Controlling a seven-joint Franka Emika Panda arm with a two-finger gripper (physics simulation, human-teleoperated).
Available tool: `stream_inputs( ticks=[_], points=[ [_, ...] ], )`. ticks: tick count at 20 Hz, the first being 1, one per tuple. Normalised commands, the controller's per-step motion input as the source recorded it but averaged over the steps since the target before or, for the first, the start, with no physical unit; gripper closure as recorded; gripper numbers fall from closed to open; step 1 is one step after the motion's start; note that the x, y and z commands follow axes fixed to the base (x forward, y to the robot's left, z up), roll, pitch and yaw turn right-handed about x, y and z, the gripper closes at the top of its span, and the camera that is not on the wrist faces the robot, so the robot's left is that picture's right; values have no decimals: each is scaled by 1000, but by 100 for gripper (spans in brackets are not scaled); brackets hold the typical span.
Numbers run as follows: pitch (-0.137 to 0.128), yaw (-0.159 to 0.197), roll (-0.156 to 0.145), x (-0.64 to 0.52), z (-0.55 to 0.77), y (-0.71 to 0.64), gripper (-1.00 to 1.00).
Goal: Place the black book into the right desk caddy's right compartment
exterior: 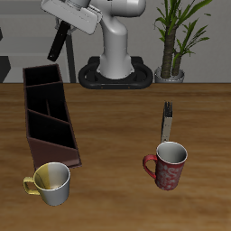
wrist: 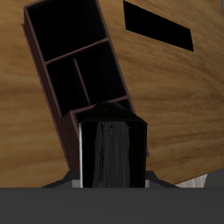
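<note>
My gripper (exterior: 63,28) is shut on the black book (exterior: 59,41) and holds it tilted, high in the air above the back end of the right desk caddy (exterior: 52,135). The caddy is a long maroon-brown tray with a black inside, dividers and one slanted divider. It lies on the table and runs from back to front. In the wrist view the black book (wrist: 109,156) hangs straight below the gripper, and the caddy's open compartments (wrist: 79,74) show beyond it. The fingertips are hidden by the book.
A yellow-handled mug (exterior: 50,183) stands at the caddy's front end. A red mug (exterior: 166,166) stands to the right, with a dark book with a pale edge (exterior: 167,121) upright behind it. The robot base (exterior: 115,68) and a potted plant (exterior: 176,41) are at the back.
</note>
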Motion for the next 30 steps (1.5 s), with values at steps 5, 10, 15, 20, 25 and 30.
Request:
stream_inputs(
  ticks=[5,10,15,20,25,30],
  points=[
    [12,3,-4,21,-146,-63,100],
    [-2,-18,-32,35,-34,-151,100],
    [18,-21,-19,55,-105,-117,100],
    [16,-13,-7,0,-162,-73,100],
    [43,-7,-12,86,-271,-95,100],
    [45,-16,-21,140,-260,-174,100]
  ],
)
